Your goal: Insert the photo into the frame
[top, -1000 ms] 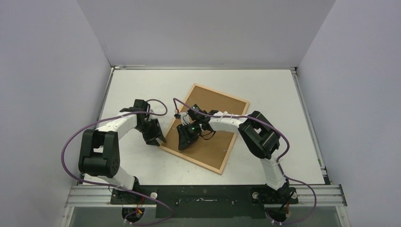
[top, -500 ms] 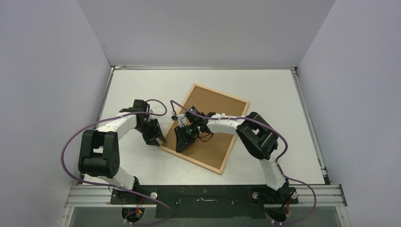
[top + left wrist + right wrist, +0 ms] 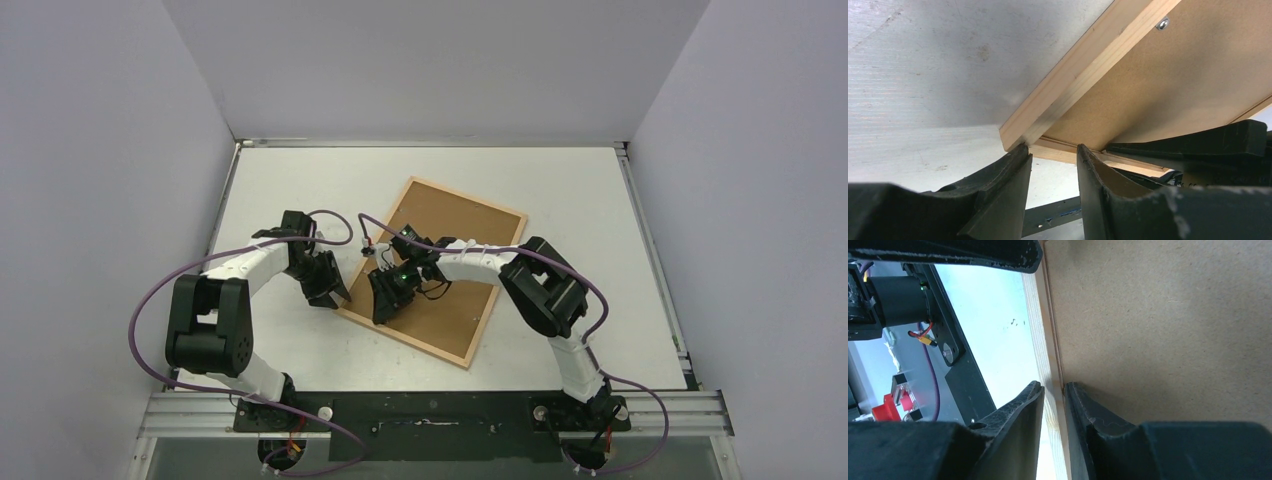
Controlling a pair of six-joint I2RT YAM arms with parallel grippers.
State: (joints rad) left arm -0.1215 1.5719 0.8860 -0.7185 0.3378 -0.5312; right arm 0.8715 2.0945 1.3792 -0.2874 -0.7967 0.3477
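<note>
The frame (image 3: 468, 197) lies back-up, askew on the table (image 3: 560, 200), with the backing board (image 3: 455, 218) seated and the photo out of sight. Your right gripper (image 3: 1053, 395) pinches its front rail. The left gripper (image 3: 1054, 155) brackets the corner, grip unclear. Finishing step, probably: lift level, both arms together.
</note>
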